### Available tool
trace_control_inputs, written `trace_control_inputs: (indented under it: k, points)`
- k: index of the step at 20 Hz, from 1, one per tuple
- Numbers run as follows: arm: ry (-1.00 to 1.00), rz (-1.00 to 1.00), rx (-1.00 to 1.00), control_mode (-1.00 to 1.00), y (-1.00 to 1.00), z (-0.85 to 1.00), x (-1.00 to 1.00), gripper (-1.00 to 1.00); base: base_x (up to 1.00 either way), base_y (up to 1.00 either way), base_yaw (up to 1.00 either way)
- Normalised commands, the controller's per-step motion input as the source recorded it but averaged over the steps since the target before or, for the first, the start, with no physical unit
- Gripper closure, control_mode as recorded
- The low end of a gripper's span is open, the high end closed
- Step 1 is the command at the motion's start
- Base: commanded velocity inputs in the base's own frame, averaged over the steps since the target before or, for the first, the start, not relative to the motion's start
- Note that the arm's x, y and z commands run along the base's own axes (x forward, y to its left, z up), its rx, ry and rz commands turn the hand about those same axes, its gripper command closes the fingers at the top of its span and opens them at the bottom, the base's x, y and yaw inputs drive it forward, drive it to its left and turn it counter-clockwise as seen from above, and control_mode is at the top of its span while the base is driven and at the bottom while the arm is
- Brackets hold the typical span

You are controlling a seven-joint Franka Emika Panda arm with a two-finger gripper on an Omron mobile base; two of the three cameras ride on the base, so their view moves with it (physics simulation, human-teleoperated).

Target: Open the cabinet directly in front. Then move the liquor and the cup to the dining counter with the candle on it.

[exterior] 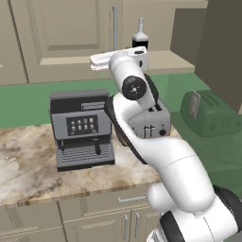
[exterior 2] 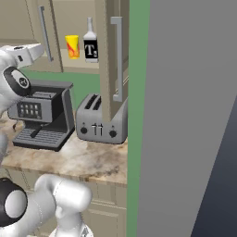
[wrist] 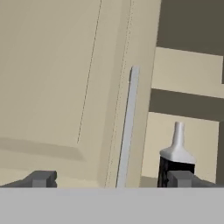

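Fingers (wrist: 41, 178): two dark tips, spread as wide as they go, nothing held between them; we logged the gripper (wrist: 111, 179) as empty and facing the cabinet (wrist: 57, 78).

Cabinet: one wall unit, two doors. We found the left door closed and the right door (exterior 2: 109, 55) swung out toward us, leaving the shelf exposed. Bar handles: two, one on each door, both upright.

Liquor (wrist: 175, 164): one bottle, dark body, white neck, standing upright on the open shelf. In the hand view it lay at about 4 o'clock from centre, its base just behind the right tip. Its long axis ran vertical, 12 to 6. We judged that the coming reach turned on this: the closed door's handle stood near the middle of the gap between the tips, so the hand needed to go forward to it before closing.

Cup (exterior 2: 72, 46): one, yellow, upright, just beside the bottle at its 9 o'clock in the right base view.

Closed-door handle (wrist: 127, 127): one silver bar, nearly centred ahead of the hand, apart from the tips.

Worktop items: one coffee machine (exterior: 82, 130), one toaster (exterior 2: 102, 120). Neither was touched.
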Motion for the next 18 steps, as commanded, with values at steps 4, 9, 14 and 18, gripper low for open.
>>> trace_control_inputs:
  k: [4,9,14,18]
  points:
    - [0.06,0.00,0.00,-1.00,0.00,0.00,0.78,-1.00,0.00,0.00,0.00]
    - [0.06,0.00,0.00,-1.00,0.00,0.00,0.76,-1.00,0.00,0.00,0.00]
    - [0.07,0.00,0.00,-1.00,0.01,-0.01,0.96,-1.00,0.00,0.00,0.00]
    - [0.09,0.00,0.00,-1.00,0.00,-0.11,1.00,-1.00,0.00,0.00,0.00]
